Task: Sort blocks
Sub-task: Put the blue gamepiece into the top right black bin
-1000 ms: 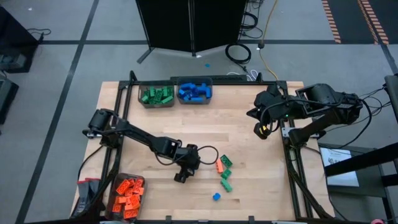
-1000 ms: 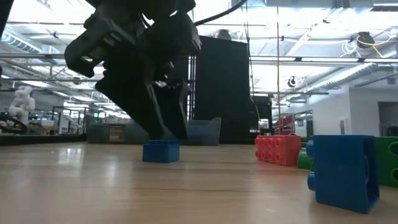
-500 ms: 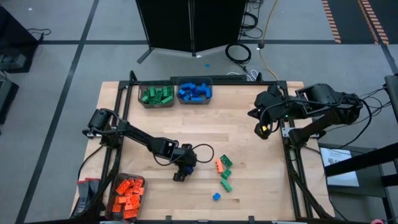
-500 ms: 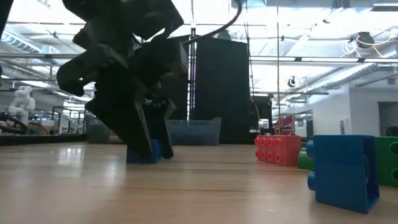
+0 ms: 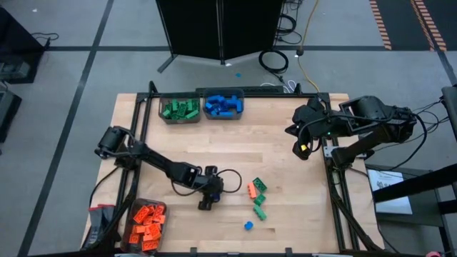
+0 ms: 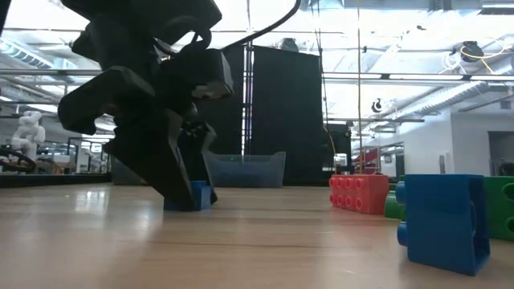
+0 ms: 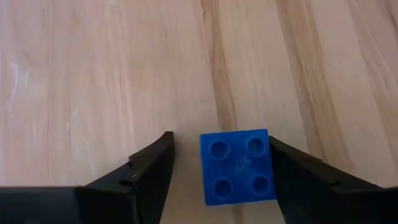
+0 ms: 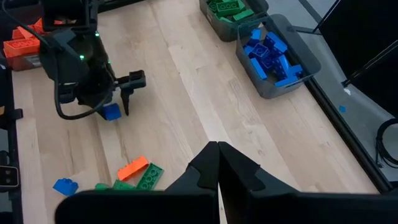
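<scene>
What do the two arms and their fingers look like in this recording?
Both arms are matte black with rounded joint housings. A black cable loops beside the left gripper. Its fingers are flat, dark, tapering blades. The right gripper has a small yellow-orange spot beside it and black cables trailing along its arm.

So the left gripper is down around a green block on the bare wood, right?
Not green. The left wrist view shows a blue block sitting between the fingers of the left gripper, down on the bare wood of the table. The rest is right.
</scene>
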